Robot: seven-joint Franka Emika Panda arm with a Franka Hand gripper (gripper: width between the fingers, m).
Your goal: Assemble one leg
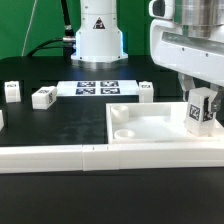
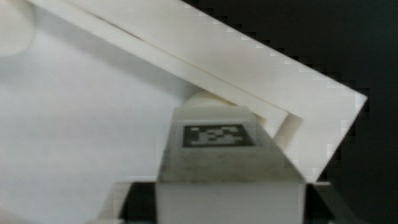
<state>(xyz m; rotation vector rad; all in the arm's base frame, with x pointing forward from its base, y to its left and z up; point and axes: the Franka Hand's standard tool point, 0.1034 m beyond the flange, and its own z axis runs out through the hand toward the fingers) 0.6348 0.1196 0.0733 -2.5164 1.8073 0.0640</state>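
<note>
My gripper [image 1: 200, 100] is shut on a leg [image 1: 199, 112], a small white peg with a black-and-white tag on its face. It holds the leg upright just above the near right corner of the large flat white panel [image 1: 150, 135]. In the wrist view the leg [image 2: 221, 150] fills the space between the two dark fingers [image 2: 139, 205], its tag facing the camera, with the panel's corner [image 2: 107, 110] behind it. A round hole [image 1: 126, 131] shows in the panel near its left side.
The marker board [image 1: 95, 87] lies flat behind the panel. Three more white legs lie on the black table: one [image 1: 11, 92] at the exterior view's far left, one [image 1: 42, 97] beside it, one [image 1: 146, 92] behind the panel. A white rail [image 1: 60, 159] runs along the front.
</note>
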